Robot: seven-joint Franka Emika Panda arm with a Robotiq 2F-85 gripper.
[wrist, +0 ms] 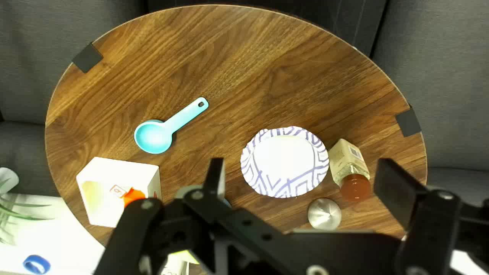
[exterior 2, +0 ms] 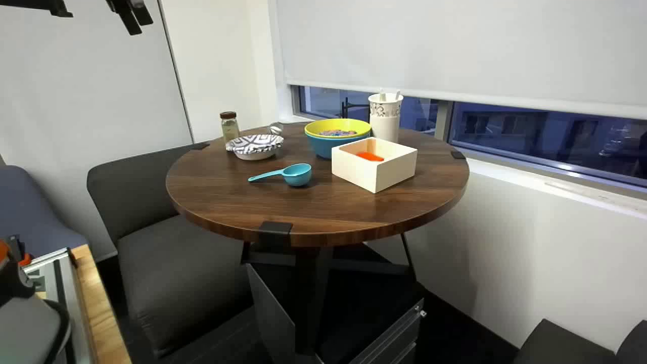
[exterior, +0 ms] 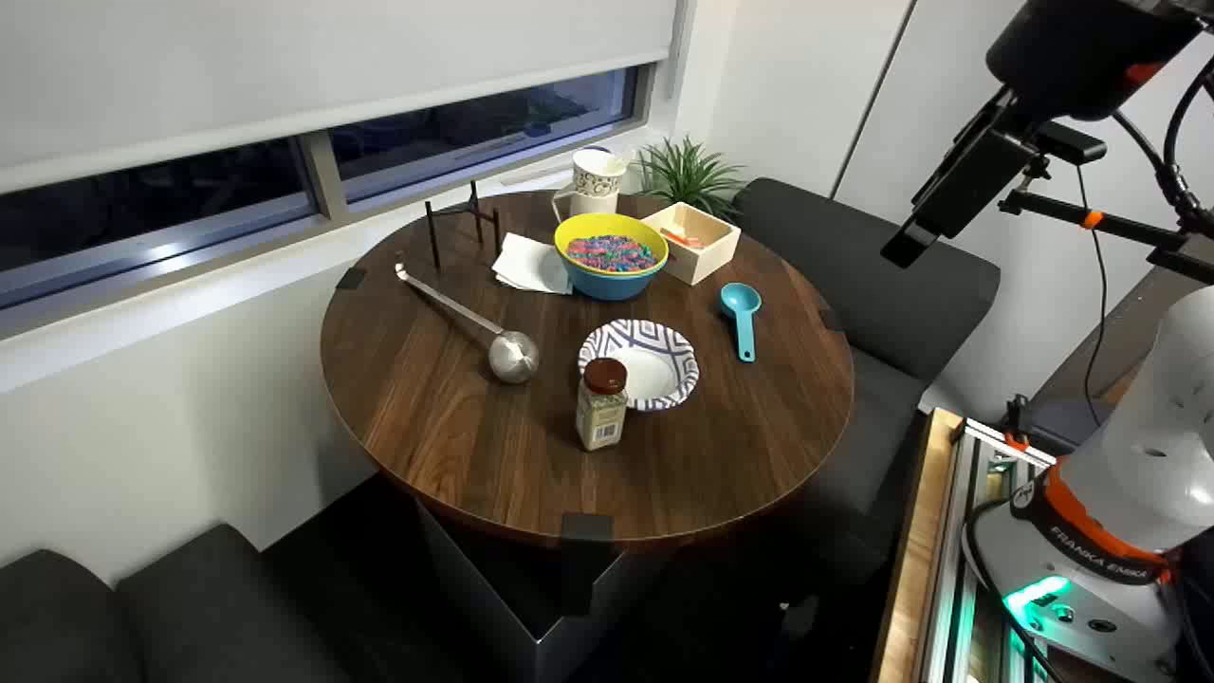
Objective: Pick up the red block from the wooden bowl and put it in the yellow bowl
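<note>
The red block (exterior: 681, 239) is a small orange-red piece lying inside the wooden bowl (exterior: 718, 258), a squarish light box. In an exterior view the block (exterior 2: 370, 156) and box (exterior 2: 399, 171) show near the table's right side; the wrist view shows the block (wrist: 133, 196) in the box (wrist: 126, 168) at lower left. The yellow bowl (exterior: 607, 224) sits in or on a blue lower part beside the box and holds pink and blue bits; its rim also shows here (exterior 2: 349, 123). My gripper (exterior: 908, 245) is high, away from the table. In the wrist view the gripper (wrist: 302, 172) is open and empty.
A patterned paper plate (exterior: 650, 375) and spice jar (exterior: 601, 408) stand near the front. A teal scoop (exterior: 742, 318) lies near the box. A ladle (exterior: 513, 357), napkins (exterior: 533, 265), a black stand (exterior: 434, 235) and a tall cup (exterior: 596, 185) are around the bowl. A plant (exterior: 690, 178) stands behind.
</note>
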